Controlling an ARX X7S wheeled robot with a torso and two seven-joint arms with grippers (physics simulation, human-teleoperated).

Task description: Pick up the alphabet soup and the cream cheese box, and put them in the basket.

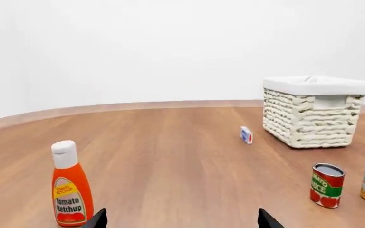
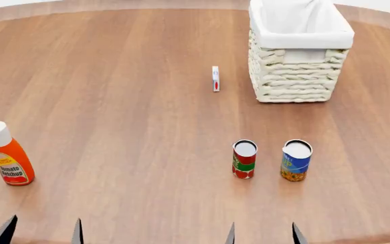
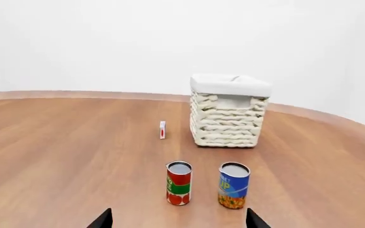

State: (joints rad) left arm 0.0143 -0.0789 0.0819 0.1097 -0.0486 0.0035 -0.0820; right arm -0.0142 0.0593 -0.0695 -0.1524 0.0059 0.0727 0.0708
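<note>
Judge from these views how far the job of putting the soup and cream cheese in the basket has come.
Nothing looks done yet. The alphabet soup stands on the table beside the red and green can; the cream cheese box stands on edge left of the basket. Nothing is in hand: the left gripper and right gripper are open and empty. Both pickups remain.

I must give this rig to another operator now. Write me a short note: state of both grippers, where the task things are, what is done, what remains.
Left gripper: open, empty, low at the near table edge, the ketchup bottle just ahead of it.
Right gripper: open, empty, near edge, in line with the two cans.
Alphabet soup: upright on the table, right of the red and green can, apart from it.
Cream cheese box: standing on edge, left of the basket, not touching.
Basket: far right; no task item visible inside.
Done: nothing.
Left: pick up both items and place them in the basket.
</note>
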